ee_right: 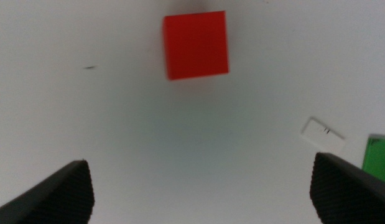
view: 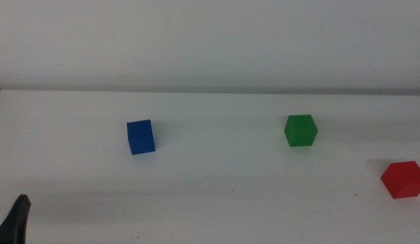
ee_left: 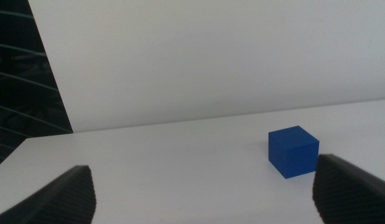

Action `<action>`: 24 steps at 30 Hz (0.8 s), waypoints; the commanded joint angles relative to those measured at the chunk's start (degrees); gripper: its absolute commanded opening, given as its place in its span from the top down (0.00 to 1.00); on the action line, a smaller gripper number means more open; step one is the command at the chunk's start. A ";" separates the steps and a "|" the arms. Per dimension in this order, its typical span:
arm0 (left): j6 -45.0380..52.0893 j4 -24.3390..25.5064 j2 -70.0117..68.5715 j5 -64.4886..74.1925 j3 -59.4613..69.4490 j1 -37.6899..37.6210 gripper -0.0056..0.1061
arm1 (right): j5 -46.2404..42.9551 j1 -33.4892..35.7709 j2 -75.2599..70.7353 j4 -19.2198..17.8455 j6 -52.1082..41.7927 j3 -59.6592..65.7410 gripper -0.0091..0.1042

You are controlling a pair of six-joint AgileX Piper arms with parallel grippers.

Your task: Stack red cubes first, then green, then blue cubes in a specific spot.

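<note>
White tabletop [view: 210, 203] holds one red cube [view: 404, 179], one green [view: 300, 130], one blue [view: 140, 137]; both pincers seemingly gape.

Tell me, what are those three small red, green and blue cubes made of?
Hard to say for sure. The small red cube, green cube and blue cube all look matte, evenly coloured and sharp-edged with no glare: painted wood or plastic, possibly dense foam.

Cube count: three total. Red cube [view: 404, 179]: one. Green cube [view: 300, 130]: one. Blue cube [view: 140, 137]: one. Small white tag [ee_right: 322, 132] on table [view: 216, 196]: one.
</note>
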 commanded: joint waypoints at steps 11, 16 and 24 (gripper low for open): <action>-0.26 -0.08 -2.32 -0.92 2.26 0.14 0.11 | -5.82 -2.17 18.65 -0.50 -7.75 -7.14 0.15; -0.26 -0.08 -2.32 -0.92 2.26 0.14 0.11 | -8.85 -4.74 19.03 4.12 -7.27 -6.21 0.17; -0.26 -0.08 -2.32 -0.92 2.26 0.14 0.11 | -12.58 -6.73 20.08 8.48 -10.23 -3.66 0.17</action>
